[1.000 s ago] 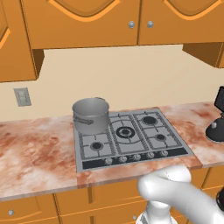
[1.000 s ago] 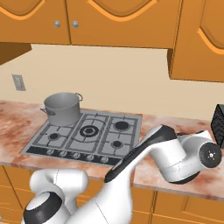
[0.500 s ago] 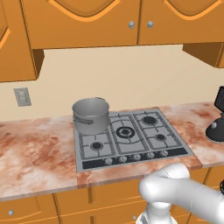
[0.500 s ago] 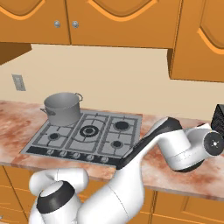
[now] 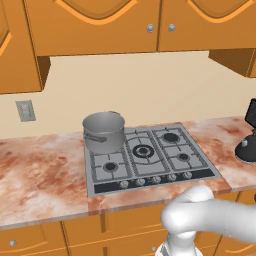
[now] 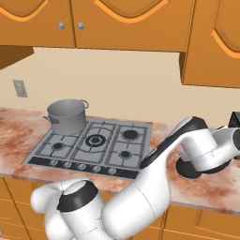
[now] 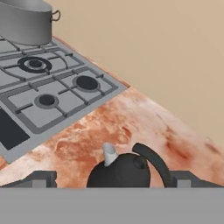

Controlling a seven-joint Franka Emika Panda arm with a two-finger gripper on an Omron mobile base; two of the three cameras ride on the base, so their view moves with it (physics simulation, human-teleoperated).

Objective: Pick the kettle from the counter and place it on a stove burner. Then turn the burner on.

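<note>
Marbled bench, kettle right of the cooktop. Arm has swung right; end effector spread, still short of the kettle, not yet gripping. Burner vacant; grasp comes next.

The marbled counter carries the steel cooktop and, right of it, the kettle.

A grey steel pot sits on the cooktop's back-left corner.
</note>
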